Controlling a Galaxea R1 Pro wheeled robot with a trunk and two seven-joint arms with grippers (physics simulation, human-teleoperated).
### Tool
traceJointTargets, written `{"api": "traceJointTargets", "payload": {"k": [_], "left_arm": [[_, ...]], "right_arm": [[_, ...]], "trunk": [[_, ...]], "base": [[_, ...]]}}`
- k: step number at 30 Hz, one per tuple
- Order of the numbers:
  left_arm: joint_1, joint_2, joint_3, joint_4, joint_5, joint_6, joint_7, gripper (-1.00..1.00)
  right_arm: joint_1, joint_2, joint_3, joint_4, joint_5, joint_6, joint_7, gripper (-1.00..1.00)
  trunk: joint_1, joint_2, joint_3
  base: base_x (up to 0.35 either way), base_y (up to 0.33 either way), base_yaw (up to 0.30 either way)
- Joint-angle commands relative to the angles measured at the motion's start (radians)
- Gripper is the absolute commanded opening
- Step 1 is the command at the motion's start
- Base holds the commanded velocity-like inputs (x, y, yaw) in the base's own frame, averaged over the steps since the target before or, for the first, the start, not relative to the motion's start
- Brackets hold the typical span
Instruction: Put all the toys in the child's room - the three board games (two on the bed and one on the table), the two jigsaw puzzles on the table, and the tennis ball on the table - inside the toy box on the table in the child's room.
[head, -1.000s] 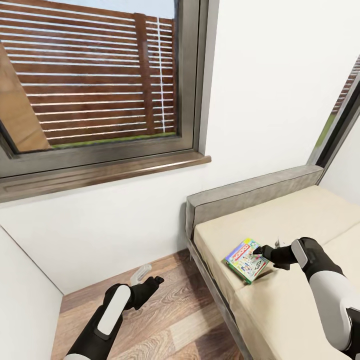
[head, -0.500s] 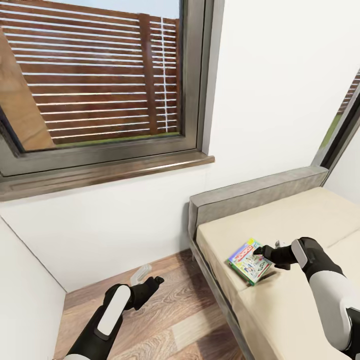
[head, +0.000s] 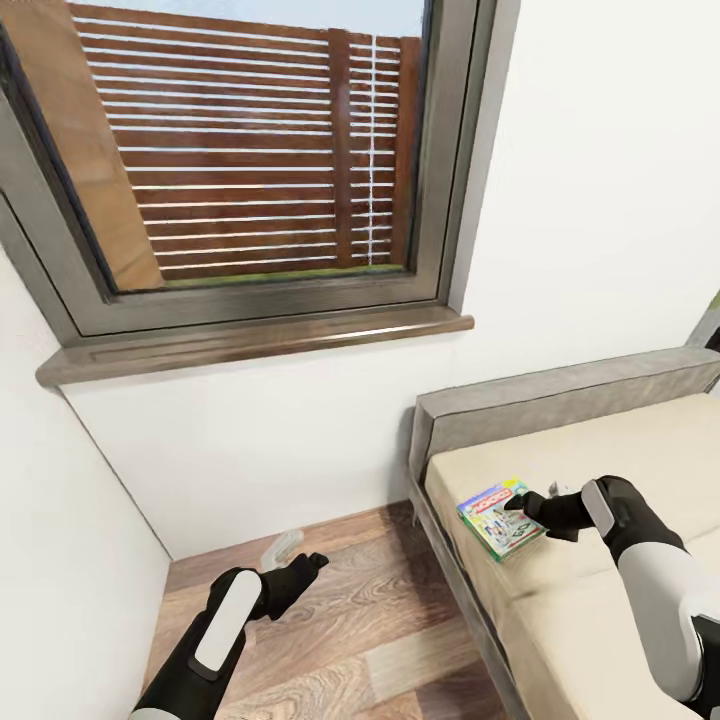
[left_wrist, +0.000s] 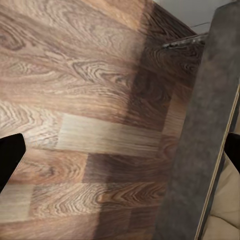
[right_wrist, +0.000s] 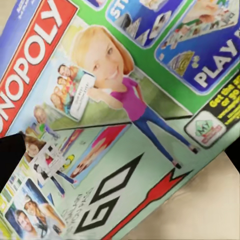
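My right hand (head: 522, 500) sits over the board game (head: 500, 518), fingers spread at its near edge. The game lies flat on the bed (head: 600, 600), a thin glossy rectangle, green with a red Monopoly banner. My left hand (head: 305, 565) hangs spread above the wooden floor (head: 380, 640).

arms: black, white panels | left hand (head: 300, 572): black | right hand (head: 528, 502): black

Bright, even daylight from the window (head: 250, 160), soft shadows on the floor (left_wrist: 75, 125), wide-angle bending at edges, slightly soft renders.
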Motion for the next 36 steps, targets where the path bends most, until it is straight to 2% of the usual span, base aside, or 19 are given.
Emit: {"api": "traceJointTargets", "payload": {"k": [1, 13, 36], "left_arm": [[-0.001, 0.0, -0.001, -0.001, 0.01, 0.001, 0.01, 1.0], [-0.001, 0.0, -0.001, -0.001, 0.01, 0.001, 0.009, 1.0], [-0.001, 0.0, -0.001, -0.001, 0.01, 0.0, 0.01, 1.0]], "right_arm": [[0.0, 0.0, -0.003, -0.001, -0.009, 0.005, -0.002, 1.0], [0.0, 0.0, -0.003, -0.001, -0.01, 0.005, -0.002, 1.0], [0.0, -0.002, -0.004, -0.001, -0.009, 0.005, -0.002, 1.0]], "trunk": [[0.0, 0.0, -0.001], [0.0, 0.0, -0.001], [0.0, 0.0, -0.001]], "base": [[0.0, 0.0, 0.281], [0.0, 0.0, 0.17], [0.0, 0.0, 0.015]]}}
